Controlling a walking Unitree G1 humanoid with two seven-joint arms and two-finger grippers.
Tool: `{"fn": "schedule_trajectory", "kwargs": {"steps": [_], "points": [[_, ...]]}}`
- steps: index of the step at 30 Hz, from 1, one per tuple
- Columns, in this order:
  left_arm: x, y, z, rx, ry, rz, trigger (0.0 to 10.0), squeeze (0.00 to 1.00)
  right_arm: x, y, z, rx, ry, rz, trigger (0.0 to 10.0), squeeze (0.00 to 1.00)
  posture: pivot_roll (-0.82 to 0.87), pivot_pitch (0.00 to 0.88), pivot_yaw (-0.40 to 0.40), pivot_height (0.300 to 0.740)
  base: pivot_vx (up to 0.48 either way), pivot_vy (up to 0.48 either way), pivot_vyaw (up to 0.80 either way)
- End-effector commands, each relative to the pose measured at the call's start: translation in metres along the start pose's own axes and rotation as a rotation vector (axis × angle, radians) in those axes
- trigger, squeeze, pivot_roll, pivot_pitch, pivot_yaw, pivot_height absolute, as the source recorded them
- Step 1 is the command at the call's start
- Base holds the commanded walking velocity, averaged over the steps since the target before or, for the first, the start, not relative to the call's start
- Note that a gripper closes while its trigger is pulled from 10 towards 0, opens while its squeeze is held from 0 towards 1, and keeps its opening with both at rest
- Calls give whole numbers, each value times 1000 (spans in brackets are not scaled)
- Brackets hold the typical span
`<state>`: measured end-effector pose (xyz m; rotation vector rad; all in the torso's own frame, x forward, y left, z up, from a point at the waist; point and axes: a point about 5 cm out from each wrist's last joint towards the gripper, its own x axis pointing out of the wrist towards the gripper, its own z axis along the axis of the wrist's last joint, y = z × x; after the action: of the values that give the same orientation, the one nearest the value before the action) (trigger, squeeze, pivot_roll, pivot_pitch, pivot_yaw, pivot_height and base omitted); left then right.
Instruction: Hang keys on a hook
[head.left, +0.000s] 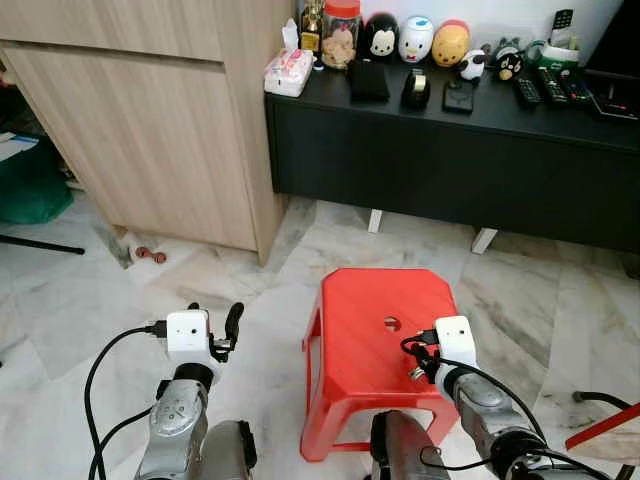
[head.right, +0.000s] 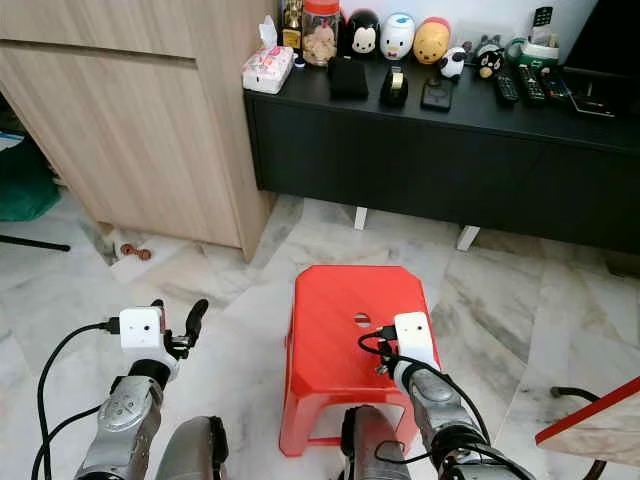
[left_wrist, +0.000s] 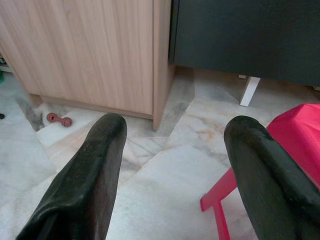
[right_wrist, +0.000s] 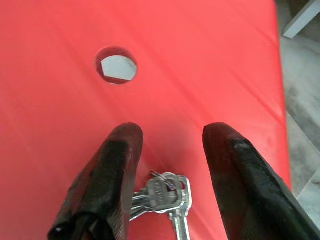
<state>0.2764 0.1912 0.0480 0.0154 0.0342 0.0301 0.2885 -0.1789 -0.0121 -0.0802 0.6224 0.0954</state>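
Item: keys, 1 small silver bunch on a ring, lying flat on the top of the red stool, near its right front part, on the near side of the round hole in the seat. Step in hand, as I judge it: the pick-up, not yet made; the hanging comes after. My right gripper hovers low over the stool with its 2 black fingers spread moderately wide, 1 on each side of the bunch; the keys lie between and slightly nearer than the fingertips, and I cannot tell whether the finger beside the ring touches it. It holds nothing. Next move, by my reckoning: lower a little, draw back so the ring sits between the pads, then close on it, since flat keys on smooth plastic may slide. My left gripper hangs to the left of the stool over the marble floor, fingers wide apart, empty. Hook: none that I can make out among the wooden cabinet and black sideboard at the far side.
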Motion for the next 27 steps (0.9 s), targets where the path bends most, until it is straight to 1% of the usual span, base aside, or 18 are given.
{"fn": "schedule_trajectory", "kwargs": {"steps": [1, 16, 24, 25, 26, 27], "points": [[-3, 0, -1, 9, 13, -16, 10000, 0, -1, -2, -5, 10, 31, -5, 10000, 0, 26, 146, -57, 602, 0, 0, 0], [-3, 0, -2, 22, 26, -26, 10000, 0, -3, -10, -13, 16, 79, -64, 10000, 0, 30, 140, -49, 602, 0, 0, 0], [-2, 0, -2, 26, 28, -27, 10000, 0, -4, -11, -15, 12, 96, -65, 10000, 0, 29, 142, -49, 602, 0, 0, 0], [-2, 0, -2, 26, 28, -26, 10000, 0, -3, -11, -15, 11, 98, -65, 6627, 0, 29, 141, -50, 602, 0, 0, 0], [-1, 0, -2, 26, 29, -25, 10000, 0, -3, -11, -15, 12, 102, -62, 4039, 0, 29, 141, -50, 602, 0, 0, 0], [-1, 0, -2, 27, 29, -25, 10000, 0, -3, -11, -16, 11, 104, -61, 4039, 0, 29, 141, -50, 602, 0, 0, 0]]}}
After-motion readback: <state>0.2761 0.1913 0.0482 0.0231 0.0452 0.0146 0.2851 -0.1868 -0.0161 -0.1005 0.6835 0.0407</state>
